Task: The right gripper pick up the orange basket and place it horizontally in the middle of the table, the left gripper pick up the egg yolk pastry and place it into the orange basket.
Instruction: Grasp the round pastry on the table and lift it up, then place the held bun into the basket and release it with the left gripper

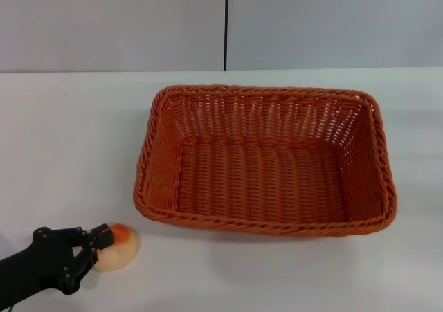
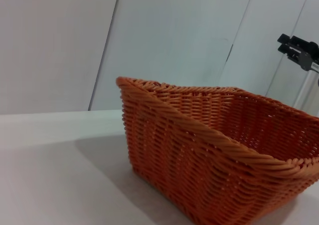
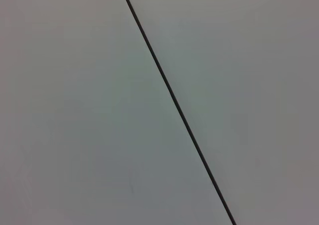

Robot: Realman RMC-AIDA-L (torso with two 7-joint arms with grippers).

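Nearest, at the table's (image 1: 62,139) front left: left gripper (image 1: 99,246) closed around the egg yolk pastry (image 1: 118,246), resting on the surface. Beyond, mid-table: orange basket (image 1: 266,161) lying lengthwise, upright. Right gripper (image 2: 299,48) farther off, finger state unclear.

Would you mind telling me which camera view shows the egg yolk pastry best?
The head view: the egg yolk pastry lies on the table near the orange basket, with the left gripper at it. The left wrist view shows only the basket, table, wall and right gripper; the right wrist view shows no pastry.
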